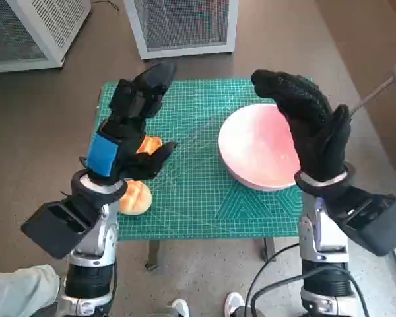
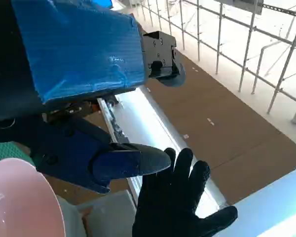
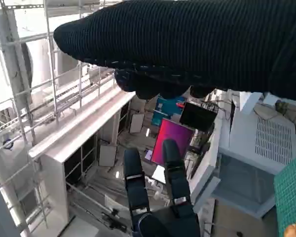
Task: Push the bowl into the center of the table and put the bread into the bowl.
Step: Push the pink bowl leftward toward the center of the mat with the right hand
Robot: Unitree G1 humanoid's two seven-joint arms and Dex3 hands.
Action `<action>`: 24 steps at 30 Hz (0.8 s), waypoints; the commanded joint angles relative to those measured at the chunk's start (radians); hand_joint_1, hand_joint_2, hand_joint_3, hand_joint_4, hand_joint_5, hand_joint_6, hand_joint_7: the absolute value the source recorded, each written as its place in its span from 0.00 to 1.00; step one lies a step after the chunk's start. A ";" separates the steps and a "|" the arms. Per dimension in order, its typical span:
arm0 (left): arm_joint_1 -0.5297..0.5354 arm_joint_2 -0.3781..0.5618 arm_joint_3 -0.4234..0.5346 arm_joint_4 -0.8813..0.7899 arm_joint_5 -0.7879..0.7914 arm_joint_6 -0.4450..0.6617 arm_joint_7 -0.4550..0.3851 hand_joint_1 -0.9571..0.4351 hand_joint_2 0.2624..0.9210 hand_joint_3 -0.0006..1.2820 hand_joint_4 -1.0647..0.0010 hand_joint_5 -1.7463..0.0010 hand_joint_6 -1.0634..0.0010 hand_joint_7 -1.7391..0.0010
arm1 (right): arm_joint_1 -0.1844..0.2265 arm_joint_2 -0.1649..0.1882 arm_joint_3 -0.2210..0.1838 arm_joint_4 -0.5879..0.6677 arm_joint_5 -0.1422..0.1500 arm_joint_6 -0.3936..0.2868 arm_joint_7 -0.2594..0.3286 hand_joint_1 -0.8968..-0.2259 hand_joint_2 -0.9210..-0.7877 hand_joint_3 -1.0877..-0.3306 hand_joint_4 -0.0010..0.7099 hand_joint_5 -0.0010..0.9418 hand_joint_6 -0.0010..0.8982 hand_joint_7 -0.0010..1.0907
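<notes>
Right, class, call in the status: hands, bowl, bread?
Both hands, left and right, raised, open, empty. Bowl right of center. Bread under left hand. Nothing between them.

My blue-taped black left hand (image 1: 129,129) is raised, fingers spread, holding nothing; my black knitted-glove right hand (image 1: 307,129) likewise.

round pink bowl (image 1: 257,148): smooth, glossy | green gridded cutting mat (image 1: 191,198): matt | right hand (image 1: 308,129): black knitted cloth, rough | left hand (image 1: 129,129): hard black plastic, blue tape slightly shiny
</notes>
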 commanded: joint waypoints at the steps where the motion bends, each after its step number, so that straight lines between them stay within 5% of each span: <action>1: -0.017 0.005 -0.004 -0.012 0.001 0.009 0.000 0.36 1.00 0.36 0.80 0.99 1.00 0.64 | 0.010 -0.004 0.000 0.006 -0.015 0.004 -0.002 0.71 0.21 0.72 0.51 0.01 0.00 0.68; 24: -0.011 0.006 -0.009 -0.023 -0.002 0.025 -0.006 0.37 1.00 0.36 0.80 0.99 1.00 0.64 | 0.007 -0.003 -0.002 0.011 -0.014 -0.001 -0.002 0.70 0.20 0.75 0.52 0.01 0.00 0.69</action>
